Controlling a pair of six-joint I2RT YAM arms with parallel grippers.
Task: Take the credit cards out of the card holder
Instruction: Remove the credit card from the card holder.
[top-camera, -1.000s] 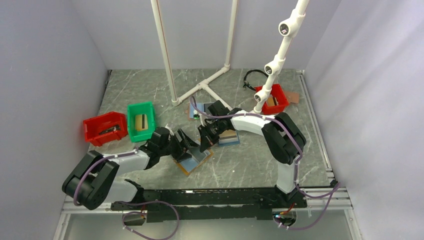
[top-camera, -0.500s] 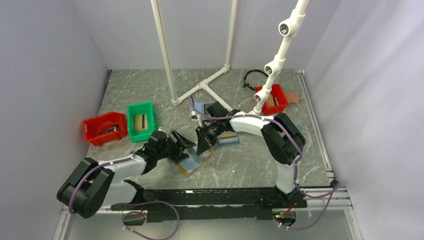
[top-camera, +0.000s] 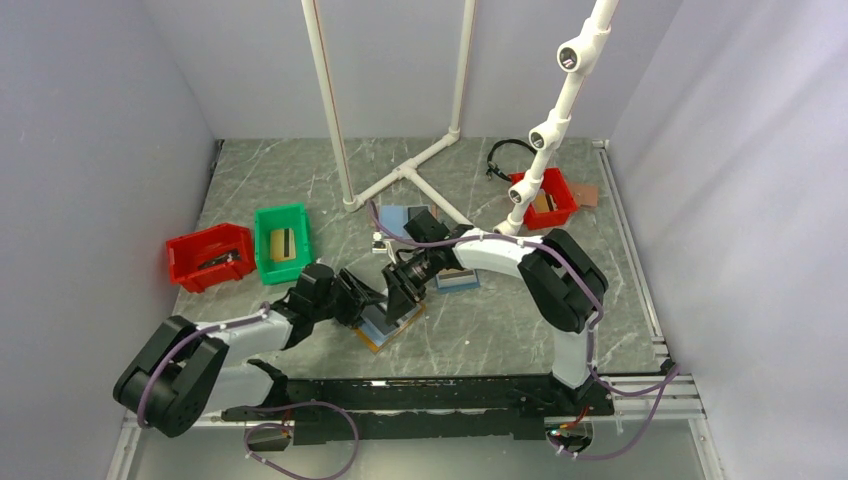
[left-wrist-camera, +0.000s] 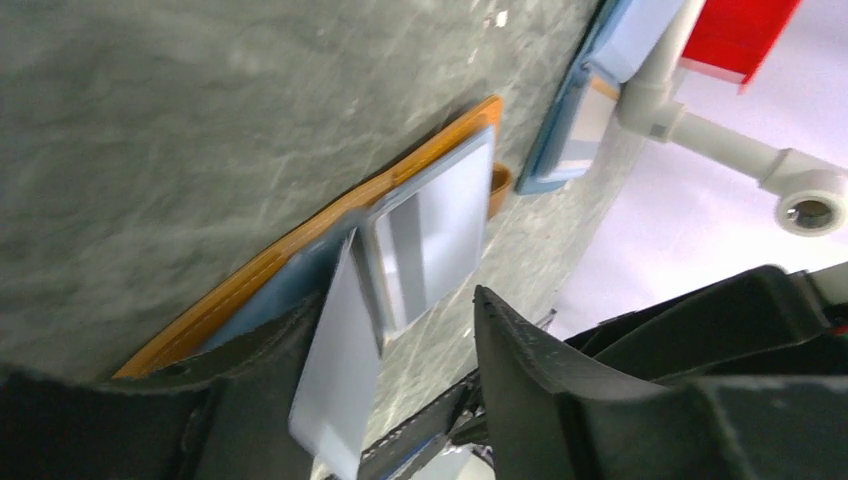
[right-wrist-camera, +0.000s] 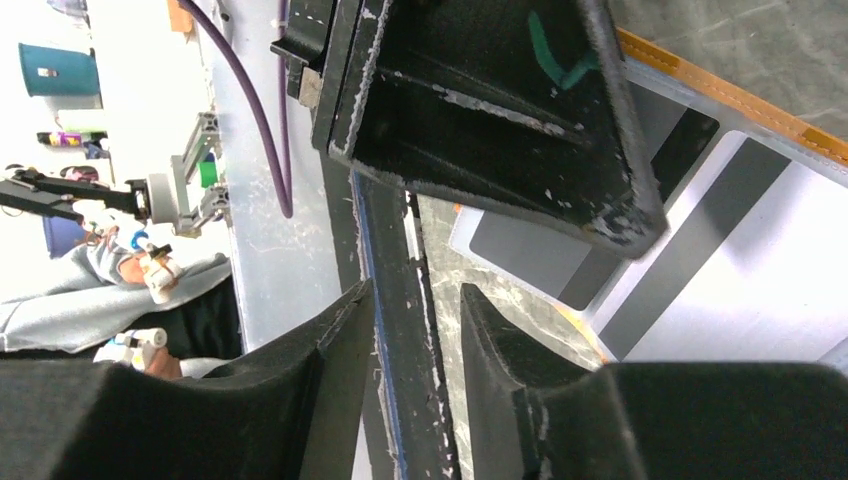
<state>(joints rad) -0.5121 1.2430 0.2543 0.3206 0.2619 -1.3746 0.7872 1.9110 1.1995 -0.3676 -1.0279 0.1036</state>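
The flat folding card holder, orange-brown outside and light blue inside, lies open on the grey stone-look table. It is near the middle, a bit toward the near edge. Both arms reach in over it.

The left gripper comes in from the left and sits low at the left end of the card holder. Its jaws stand apart, about half wide. A pale grey plastic card stands tilted up between them. It seems to lean on one black finger, and the other finger is clear of it. A second pale grey card with a darker stripe lies flat in the blue pocket.

The right gripper comes in from the far right and hangs just above the card holder. Its jaws are only a little way apart. A dark strip shows between them, and I cannot tell what it is.

Well to the left, a green plastic bin and a red plastic bin stand side by side.
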